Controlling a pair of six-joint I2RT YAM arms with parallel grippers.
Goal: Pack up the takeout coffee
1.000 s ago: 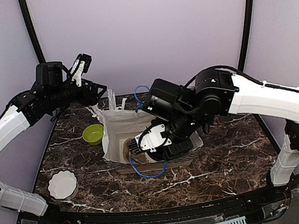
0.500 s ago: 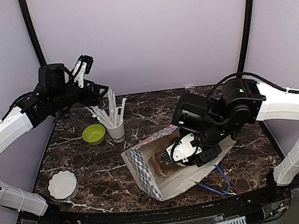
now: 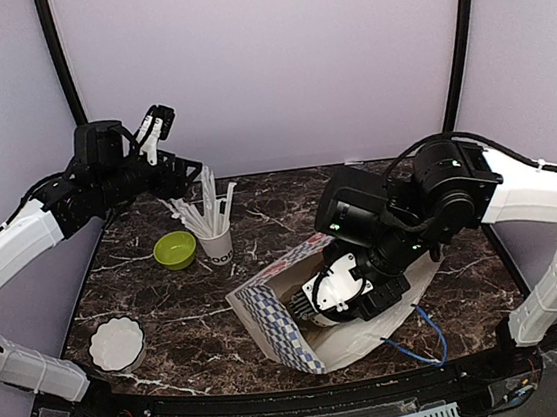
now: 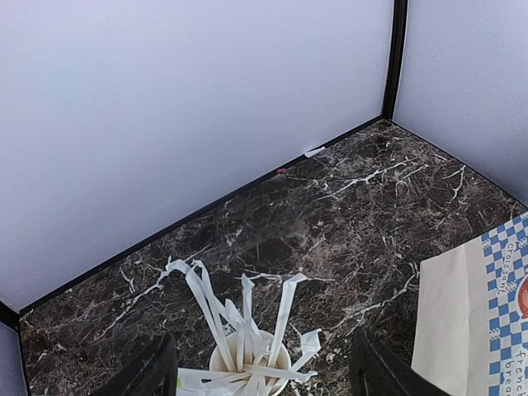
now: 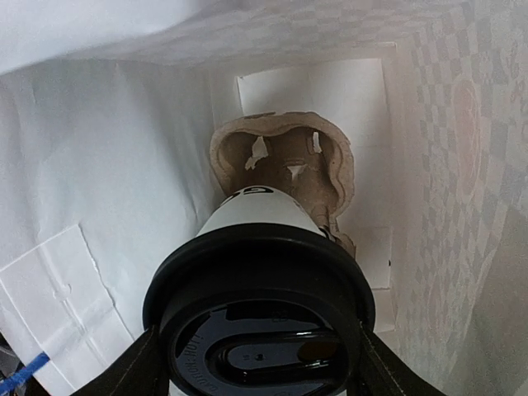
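The bench [image 3: 468, 282] is dark marble and carries a paper bag [image 3: 271, 315] that lies on its side, the mouth turned to the near-right. The right arm [image 3: 517, 181] reaches into this mouth from above. The left arm [image 3: 20, 238] is high at the far-left, well apart from the bag.

Deep in the bag, against its bottom, sits the pulp carrier [image 5: 280, 157], with an open pocket facing the mouth.

The coffee cup [image 5: 260, 223] is inside the bag, between the wrist camera and the carrier. Its long axis runs along the bag: base toward the carrier, black lid [image 5: 260, 330] toward the mouth. The right fingers [image 5: 124, 375] are clamped on it, one at each side just under the lid. The base looks to be at the carrier's edge, but I cannot tell if it touches. A second coffee cup I cannot see in any view.

The left fingers [image 4: 153, 371] are apart and hold nothing; below them is the straw cup [image 4: 247, 355].

In my judgement the coming move is a short push along the cup's axis into that pocket, and it belongs to the right arm. Room is small, because the paper walls are close on all sides and soft, so they may fold or slide on the smooth bench.
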